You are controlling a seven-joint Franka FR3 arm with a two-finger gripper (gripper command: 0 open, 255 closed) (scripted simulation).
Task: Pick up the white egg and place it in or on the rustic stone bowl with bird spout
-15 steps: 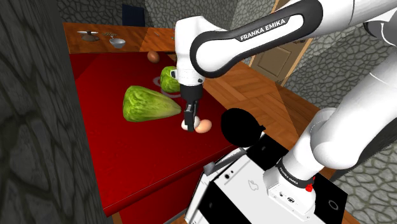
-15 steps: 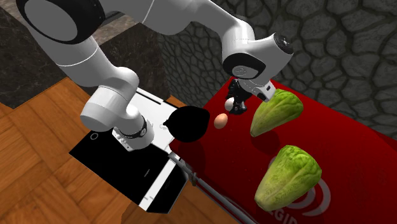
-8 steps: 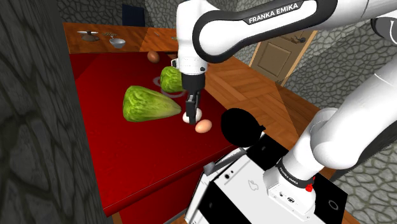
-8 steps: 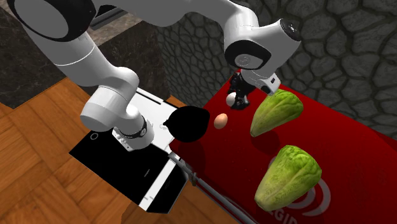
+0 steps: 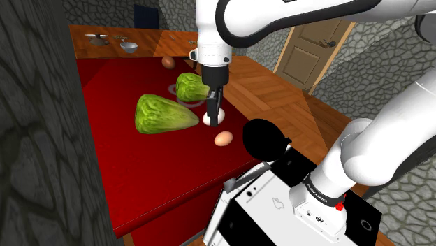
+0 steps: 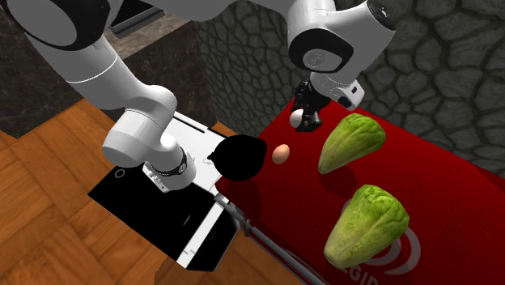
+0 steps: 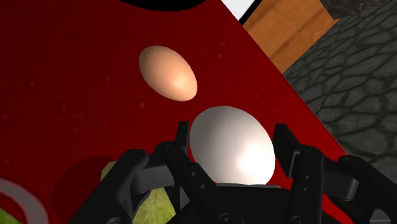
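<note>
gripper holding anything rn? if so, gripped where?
Yes. The gripper is shut on the white egg, with its fingers clasping the egg's two opposite sides. The egg is held above the red table.

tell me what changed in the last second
The gripper, shut on the white egg, rose and lifted it clear of the red table. The brown egg, nearer lettuce, farther lettuce and black bowl stayed put.
</note>
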